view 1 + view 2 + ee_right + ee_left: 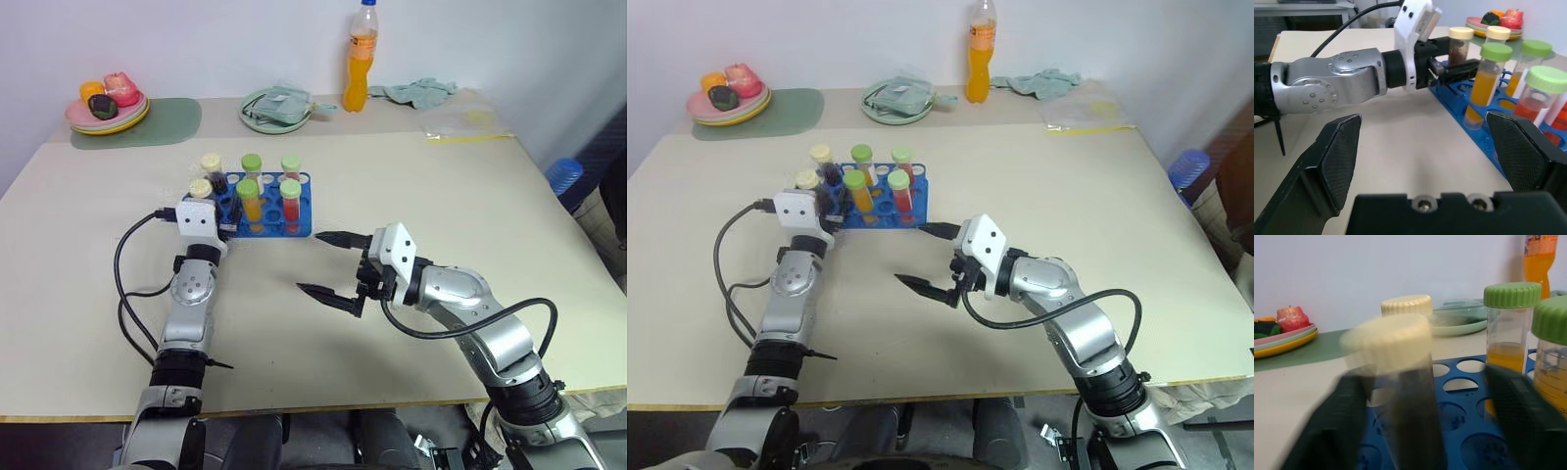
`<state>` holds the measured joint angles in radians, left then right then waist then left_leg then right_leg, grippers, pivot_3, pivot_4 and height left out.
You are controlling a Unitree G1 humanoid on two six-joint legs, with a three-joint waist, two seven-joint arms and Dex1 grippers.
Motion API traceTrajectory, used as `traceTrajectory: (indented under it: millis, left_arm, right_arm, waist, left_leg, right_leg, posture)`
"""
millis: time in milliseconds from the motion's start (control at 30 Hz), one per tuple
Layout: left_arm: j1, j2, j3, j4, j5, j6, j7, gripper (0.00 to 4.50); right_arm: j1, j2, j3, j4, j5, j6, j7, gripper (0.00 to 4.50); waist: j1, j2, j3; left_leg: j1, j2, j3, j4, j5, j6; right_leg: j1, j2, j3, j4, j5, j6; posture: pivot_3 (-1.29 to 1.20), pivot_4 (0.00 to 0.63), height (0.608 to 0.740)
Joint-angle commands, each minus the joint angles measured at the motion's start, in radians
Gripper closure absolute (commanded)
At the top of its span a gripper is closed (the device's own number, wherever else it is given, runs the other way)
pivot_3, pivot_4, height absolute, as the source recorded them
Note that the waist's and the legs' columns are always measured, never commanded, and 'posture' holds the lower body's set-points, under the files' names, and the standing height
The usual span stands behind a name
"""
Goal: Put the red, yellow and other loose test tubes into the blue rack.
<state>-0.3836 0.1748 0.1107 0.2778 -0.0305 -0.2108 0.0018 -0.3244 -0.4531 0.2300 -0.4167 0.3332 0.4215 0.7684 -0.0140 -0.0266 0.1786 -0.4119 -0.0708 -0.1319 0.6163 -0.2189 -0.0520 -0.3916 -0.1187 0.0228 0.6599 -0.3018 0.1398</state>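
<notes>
The blue rack (263,206) stands on the tabletop (411,196) toward its far-left corner, holding six capped tubes. The left tool (1420,421) straddles the dark cream-capped tube (1400,382) seated in the rack, fingers spread. The right tool (333,264) hovers wide open, empty, just beside the rack.

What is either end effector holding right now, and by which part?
Nothing. The left end effector stands open around the cream-capped dark tube in the blue rack; the right end effector is open and empty over the table.
</notes>
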Motion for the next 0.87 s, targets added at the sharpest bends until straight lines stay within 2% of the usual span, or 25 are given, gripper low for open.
traceTrajectory:
  millis: [33, 100, 200, 333, 433, 500, 633, 867]
  left_arm:
    - [0.045, 0.002, 0.033, -0.132, -0.033, -0.001, -0.006, 0.04]
    - [0.089, 0.015, 0.054, -0.214, -0.061, 0.022, -0.019, 0.04]
    - [0.190, 0.083, 0.128, -0.387, -0.168, 0.110, -0.091, 0.04]
    - [0.336, 0.247, 0.214, -0.533, -0.293, 0.264, -0.246, 0.04]
    - [0.446, 0.407, 0.263, -0.555, -0.333, 0.363, -0.399, 0.04]
    - [0.479, 0.456, 0.280, -0.554, -0.352, 0.397, -0.446, 0.04]
    - [0.497, 0.484, 0.305, -0.548, -0.373, 0.432, -0.489, 0.04]
    - [0.494, 0.446, 0.305, -0.572, -0.378, 0.484, -0.462, 0.04]
  right_arm:
    - [-0.018, -0.007, -0.056, -0.048, 0.040, 0.010, -0.004, 0.00]
    - [-0.018, -0.018, -0.100, -0.066, 0.077, 0.038, -0.006, 0.00]
    - [0.012, -0.081, -0.187, -0.085, 0.110, 0.069, 0.005, 0.00]
    - [0.060, -0.175, -0.322, -0.055, 0.144, 0.094, 0.017, 0.00]
    - [0.110, -0.256, -0.408, 0.022, 0.118, 0.079, 0.037, 0.00]
    - [0.132, -0.292, -0.442, 0.080, 0.103, 0.050, 0.056, 0.00]
    - [0.150, -0.334, -0.466, 0.160, 0.084, -0.007, 0.091, 0.00]
    - [0.156, -0.328, -0.452, 0.185, 0.064, -0.044, 0.098, 0.00]
  waist:
    - [0.000, 0.000, 0.000]
    - [0.000, 0.000, 0.000]
    - [-0.001, 0.000, 0.000]
    - [0.001, 0.001, 0.000]
    - [0.003, 0.001, 0.000]
    - [0.005, 0.002, 0.000]
    - [0.002, 0.002, 0.000]
    - [-0.001, 0.003, 0.000]
  left_leg:
    - [0.000, 0.000, 0.000, 0.000, 0.000, 0.000]
    - [0.000, 0.000, 0.000, 0.000, 0.000, 0.000]
    - [0.000, 0.000, 0.000, 0.000, 0.000, 0.000]
    - [0.000, 0.001, 0.000, -0.001, 0.000, 0.000]
    - [0.001, 0.001, 0.001, -0.001, -0.001, 0.001]
    - [0.001, 0.000, 0.003, -0.001, -0.001, 0.002]
    - [0.001, 0.001, 0.003, -0.001, -0.001, 0.002]
    - [0.001, 0.002, 0.002, -0.002, -0.001, 0.002]
  right_leg:
    - [0.000, 0.000, 0.000, 0.000, 0.000, 0.000]
    - [0.000, 0.000, 0.000, 0.000, 0.000, 0.000]
    - [0.000, 0.000, 0.000, 0.000, 0.000, 0.000]
    - [0.000, 0.000, 0.001, -0.001, 0.000, 0.000]
    - [0.002, 0.000, 0.001, -0.002, 0.000, 0.000]
    - [0.003, 0.000, 0.000, -0.002, 0.000, 0.000]
    - [0.003, 0.000, 0.000, -0.003, 0.000, -0.001]
    - [0.003, 0.000, 0.001, -0.003, 0.000, -0.001]
  posture:
    - [0.00, 0.150, 0.740]
    - [0.00, 0.150, 0.740]
    - [0.00, 0.150, 0.740]
    - [0.00, 0.150, 0.740]
    - [0.00, 0.150, 0.740]
    - [0.00, 0.150, 0.740]
    - [0.00, 0.150, 0.740]
    - [0.00, 0.150, 0.740]
